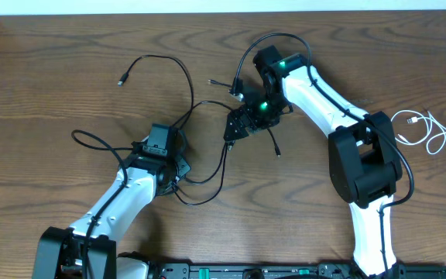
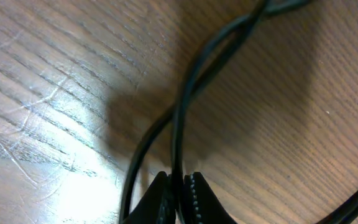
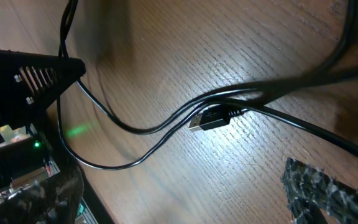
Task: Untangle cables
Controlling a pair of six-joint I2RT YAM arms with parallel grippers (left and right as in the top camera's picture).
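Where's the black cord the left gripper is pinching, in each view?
Left wrist: bottom centre, the black cord rises from the shut left gripper and crosses a second cord.
Overhead: left of centre at that gripper; the pinch itself is hidden under the wrist.
Right wrist: other thin cords show; cannot tell if one is it.
Shared landmark: the wood-grain table.

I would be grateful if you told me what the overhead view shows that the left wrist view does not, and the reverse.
Only overhead: the white cord lying apart at the right, both arms, and the right gripper, open. Only left wrist: the left gripper shut on a black cord, which crosses a second one beyond the fingertips. Both: thin black cords on the wooden table.
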